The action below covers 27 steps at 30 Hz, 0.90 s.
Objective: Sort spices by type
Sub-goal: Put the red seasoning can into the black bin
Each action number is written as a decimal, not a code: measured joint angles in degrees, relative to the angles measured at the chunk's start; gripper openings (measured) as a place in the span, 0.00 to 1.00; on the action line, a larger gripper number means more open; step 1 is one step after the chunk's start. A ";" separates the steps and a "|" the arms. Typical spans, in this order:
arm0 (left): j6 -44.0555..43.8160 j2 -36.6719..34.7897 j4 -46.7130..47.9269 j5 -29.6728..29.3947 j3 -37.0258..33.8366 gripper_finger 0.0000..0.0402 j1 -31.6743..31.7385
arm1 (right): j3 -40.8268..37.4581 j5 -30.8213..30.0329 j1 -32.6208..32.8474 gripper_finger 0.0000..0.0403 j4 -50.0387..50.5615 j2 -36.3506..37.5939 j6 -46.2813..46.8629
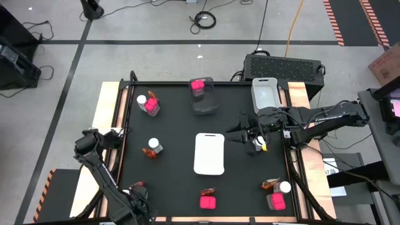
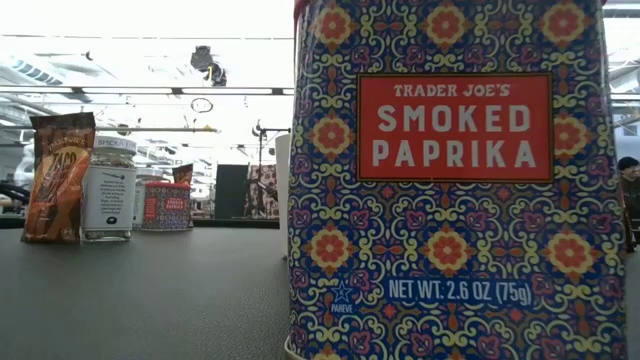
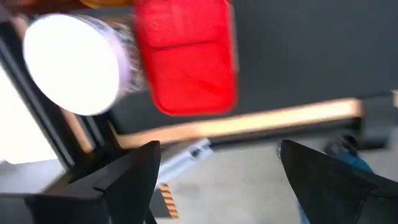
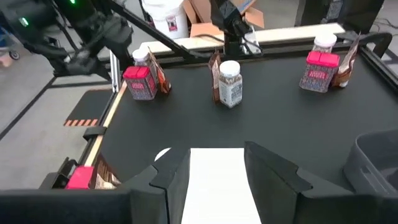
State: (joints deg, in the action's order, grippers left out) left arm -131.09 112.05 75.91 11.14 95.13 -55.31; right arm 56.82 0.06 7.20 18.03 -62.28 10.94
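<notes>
The spices stand in groups on the black mat. A jar (image 1: 142,100), pink box (image 1: 152,107) and packet sit far left. A jar (image 1: 154,145) and packet (image 1: 149,152) stand mid-left. A packet (image 1: 207,191) and box (image 1: 208,202) are at the near edge, and another trio (image 1: 276,200) near right. One pink box (image 1: 199,85) lies in a grey bin (image 1: 206,105). My right gripper (image 4: 217,180) is open just right of the white tray (image 4: 214,186). My left gripper (image 3: 217,186) is open at the near-left corner, beside a white-capped jar (image 3: 71,65) and a pink box (image 3: 186,56).
A second pale bin (image 1: 264,94) stands at the far right, by the right arm. A small jar (image 1: 258,145) stands under the right wrist. In the low view a paprika tin (image 2: 450,180) fills the foreground. Bare mat lies between tray and left groups.
</notes>
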 joint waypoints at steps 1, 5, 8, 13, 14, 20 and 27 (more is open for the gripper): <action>-0.02 0.36 0.32 0.04 0.00 0.83 -0.15 | 0.00 -0.01 0.00 0.36 -0.41 0.00 0.06; -0.03 2.36 0.01 -0.02 0.00 0.83 -0.84 | 0.00 -0.01 0.00 0.36 -1.60 0.00 0.35; -0.06 3.54 -0.54 -0.27 0.00 0.83 -0.96 | 0.00 -0.01 0.00 0.36 -2.43 0.00 0.37; -0.09 5.02 -0.41 -0.90 -0.01 0.83 -0.96 | 0.00 -0.01 0.00 0.36 -3.64 0.00 -0.01; -0.09 5.09 -0.60 -0.90 -0.29 0.83 -0.96 | 0.00 -0.01 -0.01 0.36 -3.55 0.00 -0.02; -0.17 5.20 -0.46 -0.90 -2.92 0.83 -0.96 | 0.00 -0.03 -0.04 0.36 -3.46 0.00 -0.65; -0.12 5.19 -0.44 -2.40 -3.47 0.83 -0.29 | 0.00 -0.01 -0.04 0.36 -3.46 0.00 -1.56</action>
State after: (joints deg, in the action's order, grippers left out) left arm -131.21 117.24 75.46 8.74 91.67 -55.60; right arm 56.82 0.05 7.16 14.57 -62.28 9.38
